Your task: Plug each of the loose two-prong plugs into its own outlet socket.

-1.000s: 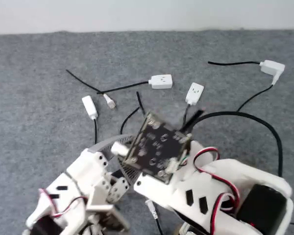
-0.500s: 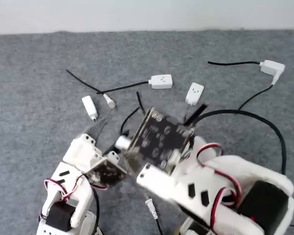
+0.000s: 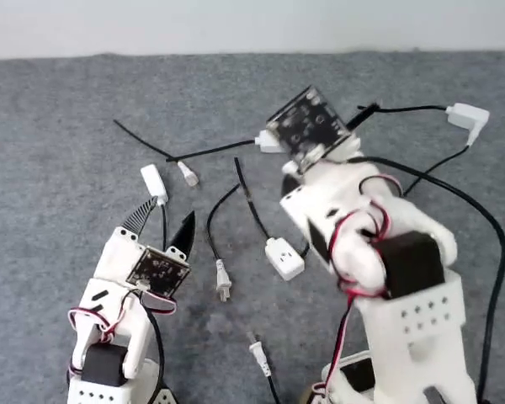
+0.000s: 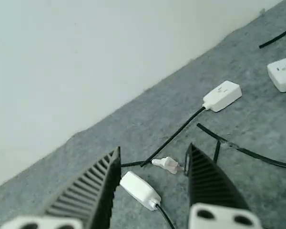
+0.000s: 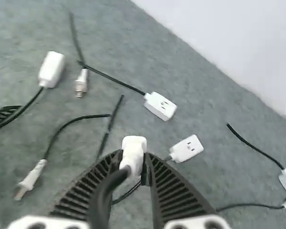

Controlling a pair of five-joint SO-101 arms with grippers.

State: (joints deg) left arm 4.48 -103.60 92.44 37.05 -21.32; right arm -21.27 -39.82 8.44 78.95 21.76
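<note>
Right end effector (image 5: 133,160) is clamped on a white plug (image 5: 133,147), black cord trailing back toward the wrist. Prongs not visible, so I can't tell which way they face.

Key relation: the closest socket (image 5: 187,149) lies on the desk (image 3: 59,118) just beyond the tips and to the right. Slot face looks up, body axis crosswise to the end effector. The plug's long axis runs along the end effector, pointing far. My read: pitch the wrist down and come in from above, not push forward. The second socket (image 5: 159,106) sits farther and slightly left, also face up. The right arm is the nearer one to both.

Left end effector (image 3: 168,216): jaws apart, empty, at near left. The white connector block (image 3: 154,181) lies just past its tips, long axis near-far, roughly in line with the jaws.

Delta vs 1 s ago: both arms were bunched at near centre. The right arm has lowered and swung far over the sockets. The left has backed off to near left. A loose socket (image 3: 284,257) and a loose plug (image 3: 222,286) at centre are now uncovered.
</note>
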